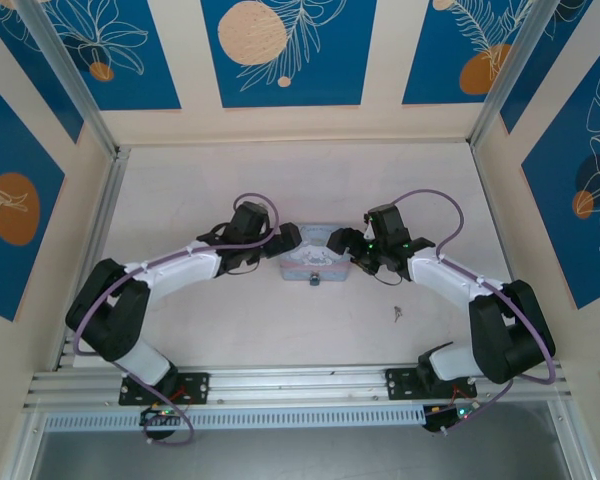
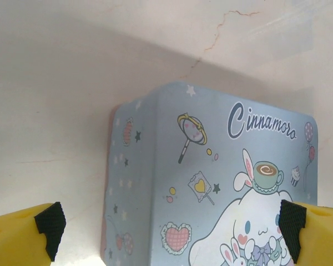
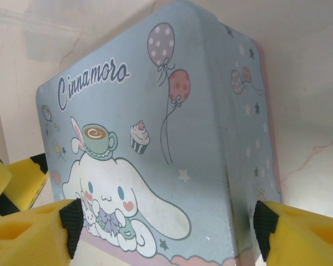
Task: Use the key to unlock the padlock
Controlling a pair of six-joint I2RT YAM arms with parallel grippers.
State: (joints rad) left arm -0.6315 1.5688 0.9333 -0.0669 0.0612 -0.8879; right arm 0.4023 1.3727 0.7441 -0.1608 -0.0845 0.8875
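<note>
Both grippers hang over the tin (image 1: 308,261), which sits mid-table, one at each end. The left gripper (image 1: 292,238) is at its left end and the right gripper (image 1: 338,241) at its right end, both toward the far side.

In the left wrist view the left gripper (image 2: 169,230) has its jaws as wide as they go. One pad is out over the bare table (image 2: 55,111) and the other over the printed lid of the tin (image 2: 211,166), and it holds nothing. In the right wrist view the right gripper (image 3: 167,226) is also spread wide and empty. The corner of the tin (image 3: 172,138) lies between its pads, but whether a pad touches the metal cannot be told.

The padlock (image 1: 315,281) hangs at the middle of the tin's near side. The key (image 1: 396,314) lies alone on the table (image 1: 230,330), nearer and to the right, well apart from the tin.

Flanking the tin this way looks like a move to square or steady it, so that the padlock faces the arms and does not slide when worked. The task itself seems hardly begun: the key is not picked up and the padlock is untouched. The right arm is the closer one to fetch the key, which lies flat and thin, so pinching it off the table will need care.
</note>
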